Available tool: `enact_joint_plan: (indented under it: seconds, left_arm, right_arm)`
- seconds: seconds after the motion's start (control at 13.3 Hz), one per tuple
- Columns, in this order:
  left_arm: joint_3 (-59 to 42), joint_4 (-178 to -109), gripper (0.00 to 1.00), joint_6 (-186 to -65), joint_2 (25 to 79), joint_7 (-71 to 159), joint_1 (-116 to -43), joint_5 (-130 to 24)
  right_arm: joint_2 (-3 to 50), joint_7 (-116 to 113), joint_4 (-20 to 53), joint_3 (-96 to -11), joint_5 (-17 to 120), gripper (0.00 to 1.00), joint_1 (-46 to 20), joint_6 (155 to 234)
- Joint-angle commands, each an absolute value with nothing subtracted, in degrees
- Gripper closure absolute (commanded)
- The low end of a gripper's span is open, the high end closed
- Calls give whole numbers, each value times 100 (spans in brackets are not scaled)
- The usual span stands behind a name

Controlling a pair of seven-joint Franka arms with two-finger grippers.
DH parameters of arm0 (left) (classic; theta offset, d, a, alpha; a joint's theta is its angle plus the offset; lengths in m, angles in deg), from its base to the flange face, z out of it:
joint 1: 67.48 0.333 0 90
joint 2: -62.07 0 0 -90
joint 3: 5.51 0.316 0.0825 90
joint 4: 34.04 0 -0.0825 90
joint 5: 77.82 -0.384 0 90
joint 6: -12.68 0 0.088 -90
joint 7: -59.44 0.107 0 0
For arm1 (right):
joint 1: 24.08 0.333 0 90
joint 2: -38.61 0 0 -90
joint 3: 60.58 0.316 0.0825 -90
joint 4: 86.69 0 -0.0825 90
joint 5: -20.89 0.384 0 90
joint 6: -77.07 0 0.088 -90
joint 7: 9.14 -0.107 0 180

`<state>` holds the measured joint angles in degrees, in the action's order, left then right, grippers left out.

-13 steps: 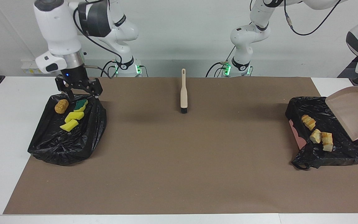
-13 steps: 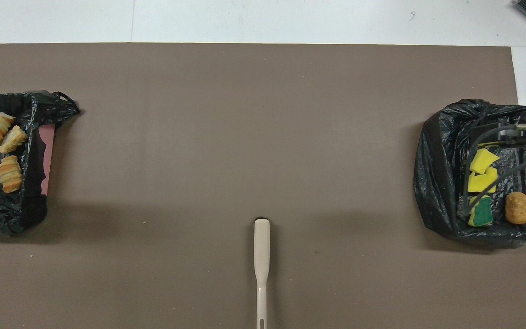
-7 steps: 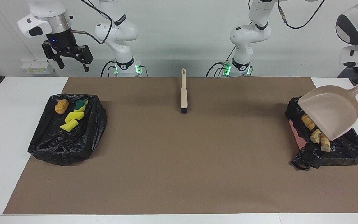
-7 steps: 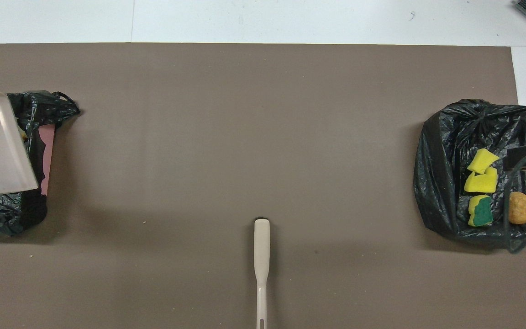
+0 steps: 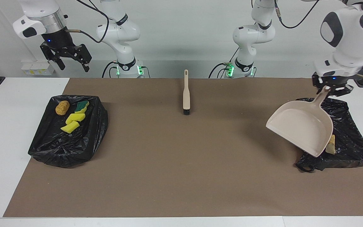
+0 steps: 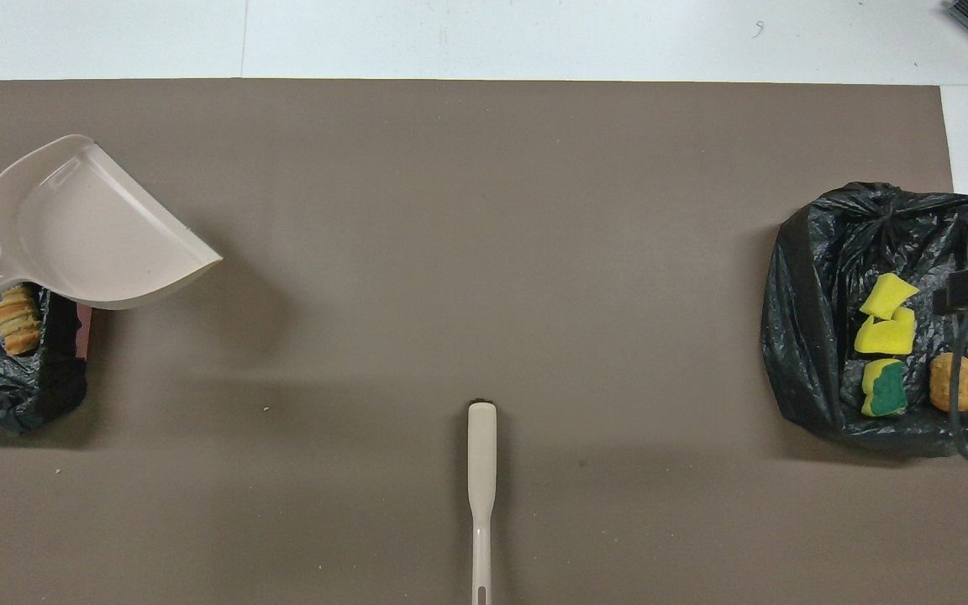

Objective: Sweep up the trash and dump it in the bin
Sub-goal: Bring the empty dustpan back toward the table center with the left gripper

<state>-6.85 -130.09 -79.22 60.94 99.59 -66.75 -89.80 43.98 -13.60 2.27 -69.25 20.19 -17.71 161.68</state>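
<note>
Your left gripper point(image 5: 330, 86) has its fingers clenched on the handle of the beige plastic dustpan point(image 5: 301, 125), held over the black bag-lined bin point(image 5: 348, 148) containing bread-like chunks point(image 6: 17, 318). Your right gripper point(image 5: 65, 56) hangs with fingers released above the other black bag-lined bin point(image 5: 83, 138), where yellow and green sponge pieces point(image 5: 73, 118) and a brown lump point(image 5: 62, 107) lie.

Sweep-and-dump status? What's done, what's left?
Done: no scraps show on the brown mat. The sponge pieces and the brown lump lie in the black-lined bin at the right arm's end; the bread chunks lie in the bin at the left arm's end.
In hand: the left claw holds the empty dustpan above that bin's edge.
Left: setting the dustpan down. The brush lies idle; the right claw waits, open, raised.
</note>
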Motion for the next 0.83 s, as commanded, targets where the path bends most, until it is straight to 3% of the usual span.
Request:
enact_joint_plan:
  seconds: [0.0, 0.23, 0.68, 0.75]
  left_arm:
    - [-594, -13459, 100, -8215, 6366, 8149, -7229, -8592]
    - [-594, -13705, 100, -8723, 6330, 6344, -7862, -8135]
    - [-594, -13706, 100, -9753, 5786, 4409, -9215, -7633]
    - [-586, -13610, 100, -9927, 5472, 4023, -9505, -7633]
  right_arm:
    - [4485, -1134, 367, -6788, 2124, 0, -1915, 16258]
    - [4485, -1152, 375, -6806, 2106, 0, -1854, 16267]
    - [4485, -1117, 375, -6806, 2089, 0, -1854, 16267]
    - [4485, -1125, 393, -6806, 2080, 0, -1854, 16267]
